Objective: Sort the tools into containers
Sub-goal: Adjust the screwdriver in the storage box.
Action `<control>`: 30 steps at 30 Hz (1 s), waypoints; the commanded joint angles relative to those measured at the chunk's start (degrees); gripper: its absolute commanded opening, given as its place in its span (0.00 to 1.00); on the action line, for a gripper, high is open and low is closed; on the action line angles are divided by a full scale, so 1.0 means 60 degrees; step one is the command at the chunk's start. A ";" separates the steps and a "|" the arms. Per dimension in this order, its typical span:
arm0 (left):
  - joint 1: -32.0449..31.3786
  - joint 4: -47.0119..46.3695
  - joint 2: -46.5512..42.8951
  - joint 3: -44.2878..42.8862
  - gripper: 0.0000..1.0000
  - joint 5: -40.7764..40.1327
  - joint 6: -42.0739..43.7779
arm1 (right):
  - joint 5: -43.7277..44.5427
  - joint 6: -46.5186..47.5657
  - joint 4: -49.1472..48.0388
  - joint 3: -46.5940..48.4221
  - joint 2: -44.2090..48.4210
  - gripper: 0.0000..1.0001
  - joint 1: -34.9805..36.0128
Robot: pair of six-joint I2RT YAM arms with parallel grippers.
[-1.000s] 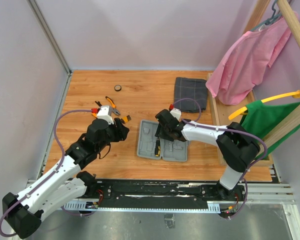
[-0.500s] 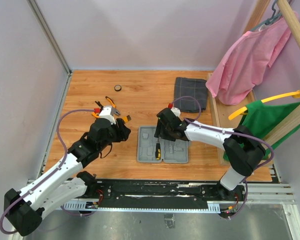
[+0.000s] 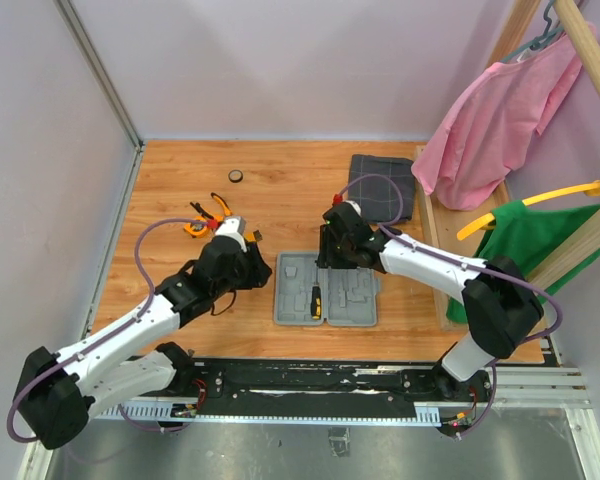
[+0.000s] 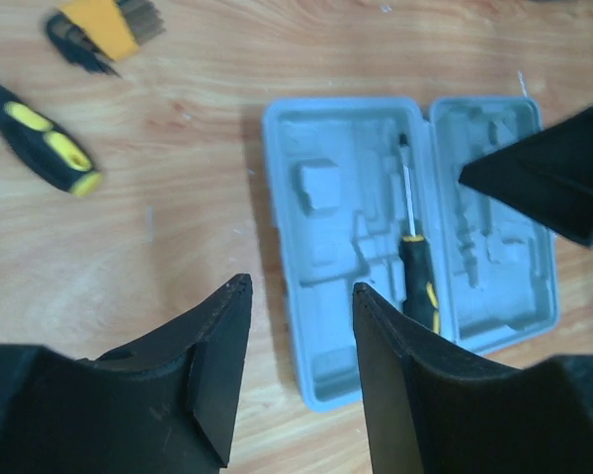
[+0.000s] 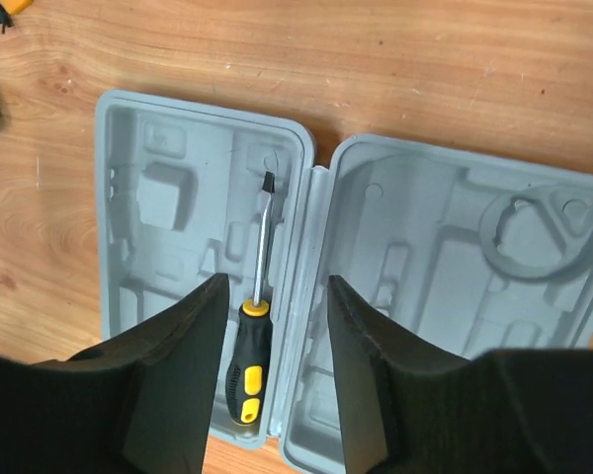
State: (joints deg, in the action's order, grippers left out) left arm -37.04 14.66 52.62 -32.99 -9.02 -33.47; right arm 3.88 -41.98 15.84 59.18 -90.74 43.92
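- The grey case (image 3: 352, 296) lies open and flat on the wooden table (image 3: 280, 195). It sits near the front edge, between the two arms.
- A screwdriver (image 5: 250, 367) lies inside the left half of the case, right beside the hinge. Its black and yellow handle points toward the robot, and its thin metal tip points away.
- The right half of the case has a round moulded spot (image 5: 527, 235).
- The right gripper (image 5: 275, 286) hangs over the case, just above the thin metal part of the screwdriver. Its jaws stand partly apart and hold nothing.
- The left gripper (image 4: 298, 286) hangs just to the left of the case. Its jaws also stand partly apart and hold nothing.
- A second screwdriver (image 4: 42, 146) with a black and yellow handle lies on the bare table. It is to the left of the case and well apart from it.
- A small yellow bit holder (image 4: 104, 20) lies on the table farther back than the second screwdriver.
- The orange pliers (image 3: 205, 214) lie on the table at the far left, beyond the left arm.
- A folded grey cloth (image 3: 381, 187) lies on the table behind the case.
- A pink cloth (image 3: 490, 115) and a green cloth (image 3: 525, 245) hang on a wooden rack at the right side.
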 commanded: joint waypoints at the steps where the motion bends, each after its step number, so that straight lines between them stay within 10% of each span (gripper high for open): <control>1: -0.1261 -0.0678 0.0359 0.0085 0.49 -0.0613 -0.1072 | -0.0246 0.1056 0.0473 0.0570 -0.0110 0.43 -0.0196; 10: -0.3633 -0.1510 0.2345 -0.0092 0.44 -0.2065 -0.4005 | -0.0356 0.0728 0.1222 0.1346 -0.0729 0.36 -0.0196; 30: -0.4397 -0.2342 0.5314 -0.1268 0.43 -0.2196 -0.3782 | -0.1056 0.0886 0.2305 0.2394 -0.1854 0.20 -0.0176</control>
State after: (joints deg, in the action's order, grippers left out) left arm -62.94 1.65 82.63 -38.41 -20.01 -56.01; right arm -2.07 -37.23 27.42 71.85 -101.12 43.07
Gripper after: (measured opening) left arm 0.444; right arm 0.213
